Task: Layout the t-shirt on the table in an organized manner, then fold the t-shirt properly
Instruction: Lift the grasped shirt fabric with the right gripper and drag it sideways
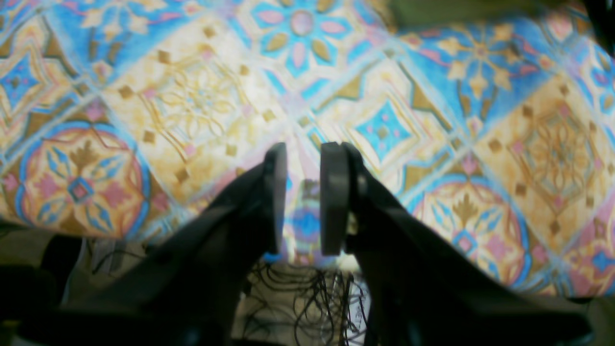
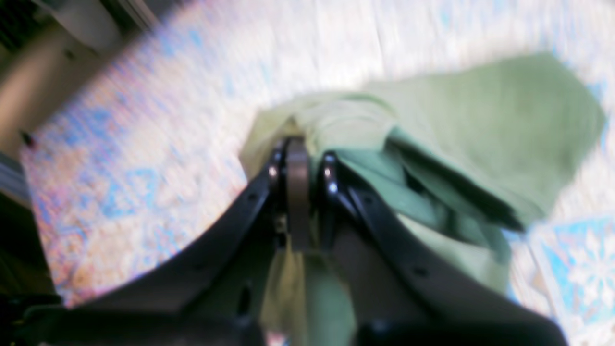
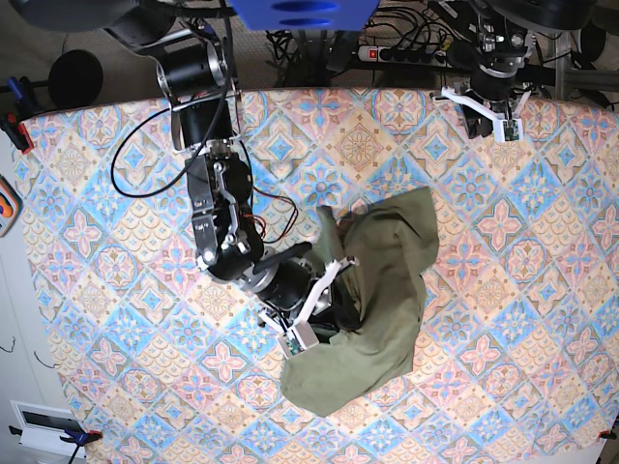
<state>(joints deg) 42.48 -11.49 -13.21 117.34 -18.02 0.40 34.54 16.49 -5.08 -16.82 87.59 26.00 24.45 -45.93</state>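
While the t-shirt (image 3: 377, 300) lies crumpled mid-tabletop (image 3: 116, 319) | step: laying out | right end effector (image 2: 302, 163) clamped on a fabric fold | left end effector (image 1: 303, 197) parted, empty, far edge | next: likely pull cloth flat.

Wide bare stretches of the table (image 3: 503, 319) are left open to the right and left of the crumpled t-shirt (image 3: 387, 290). The middle is blocked by the right arm (image 3: 218, 213), reaching in from the far edge to the shirt.
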